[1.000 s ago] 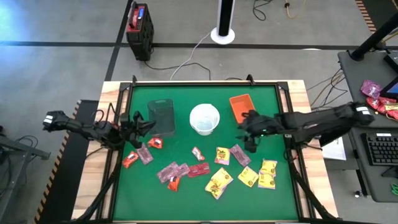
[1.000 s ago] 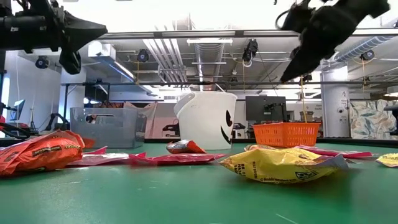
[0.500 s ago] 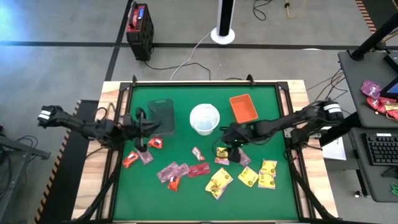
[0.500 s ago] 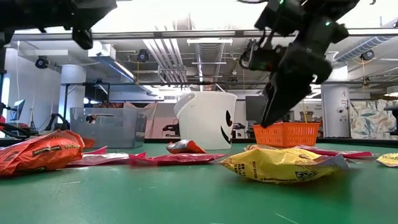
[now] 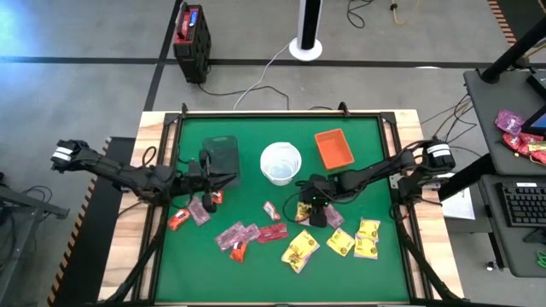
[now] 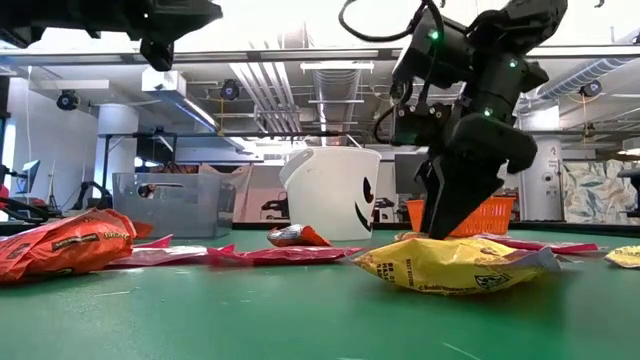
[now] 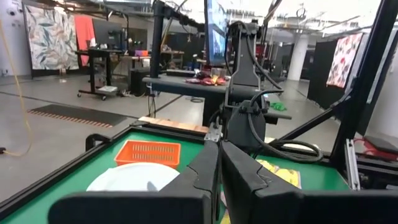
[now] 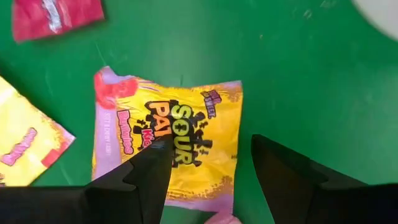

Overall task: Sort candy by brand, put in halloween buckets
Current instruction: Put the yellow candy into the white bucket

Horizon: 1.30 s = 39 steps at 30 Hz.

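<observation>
Yellow candy packet (image 8: 168, 140) under right gripper (image 8: 208, 165), fingers spread; left fingers (image 7: 214, 177) clenched.

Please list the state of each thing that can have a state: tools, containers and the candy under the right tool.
Right tool: open, fingers astride the yellow Sour Patch packet.
Yellow Sour Patch packet: flat on the mat, not gripped.
Left tool: shut, empty, beside the dark tub.
Dark tub: upright.
White bucket: upright, looks empty.
Orange tray: upright, empty.
</observation>
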Each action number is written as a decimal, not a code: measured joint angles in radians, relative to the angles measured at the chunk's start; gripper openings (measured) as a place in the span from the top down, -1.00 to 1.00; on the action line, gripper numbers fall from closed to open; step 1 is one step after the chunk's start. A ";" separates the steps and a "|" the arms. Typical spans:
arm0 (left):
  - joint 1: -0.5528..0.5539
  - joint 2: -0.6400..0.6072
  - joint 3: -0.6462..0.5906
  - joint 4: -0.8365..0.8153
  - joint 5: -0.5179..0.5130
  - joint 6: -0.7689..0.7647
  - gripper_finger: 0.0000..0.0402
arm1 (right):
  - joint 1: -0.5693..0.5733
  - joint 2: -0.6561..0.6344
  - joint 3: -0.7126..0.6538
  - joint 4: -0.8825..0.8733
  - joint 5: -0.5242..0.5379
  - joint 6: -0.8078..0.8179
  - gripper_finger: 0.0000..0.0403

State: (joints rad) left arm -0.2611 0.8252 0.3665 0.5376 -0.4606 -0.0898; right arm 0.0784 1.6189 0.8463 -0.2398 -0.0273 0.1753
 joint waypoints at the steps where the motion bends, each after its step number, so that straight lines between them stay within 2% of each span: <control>1: 0.000 0.010 0.006 -0.002 -0.001 -0.001 0.99 | 0.000 0.006 0.000 0.002 0.000 0.000 -0.03; 4: 0.000 0.035 0.023 0.000 -0.001 -0.001 0.99 | 0.000 0.026 0.002 0.012 0.001 -0.004 0.05; 7: 0.000 0.055 0.035 -0.001 -0.001 0.000 0.99 | 0.000 0.034 0.002 0.026 0.003 -0.016 0.22; 12: 0.000 0.068 0.043 0.000 -0.002 0.001 0.99 | 0.000 0.017 0.000 0.023 -0.002 -0.036 0.62; 16: 0.000 0.064 0.043 0.000 -0.002 0.000 0.99 | 0.000 -0.031 -0.002 0.000 -0.074 -0.046 0.90; 19: 0.000 0.063 0.043 -0.001 -0.002 -0.001 0.99 | 0.000 -0.095 -0.002 -0.002 -0.113 -0.037 0.92; 23: 0.000 0.064 0.044 -0.003 -0.002 -0.005 0.99 | 0.000 -0.216 -0.001 0.017 -0.101 -0.059 0.93; 25: 0.000 0.064 0.044 -0.003 -0.002 -0.004 0.99 | -0.002 -0.276 0.011 0.049 -0.010 -0.099 0.93; 28: 0.000 0.065 0.044 -0.007 -0.002 0.004 0.99 | -0.004 -0.341 0.026 0.136 0.189 -0.193 0.94; 32: 0.000 0.068 0.044 0.009 -0.002 0.033 0.99 | -0.028 -0.360 0.055 0.269 0.408 -0.319 0.94; 34: 0.000 0.066 0.048 0.011 -0.002 0.042 0.99 | -0.053 -0.343 0.065 0.331 0.443 -0.351 0.94; 39: -0.002 0.080 0.059 0.008 -0.001 -0.012 0.99 | -0.115 -0.266 0.066 0.444 0.447 -0.362 0.94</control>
State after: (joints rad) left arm -0.2629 0.9053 0.4259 0.5461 -0.4614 -0.1017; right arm -0.0364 1.3526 0.9127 0.2045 0.4202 -0.1870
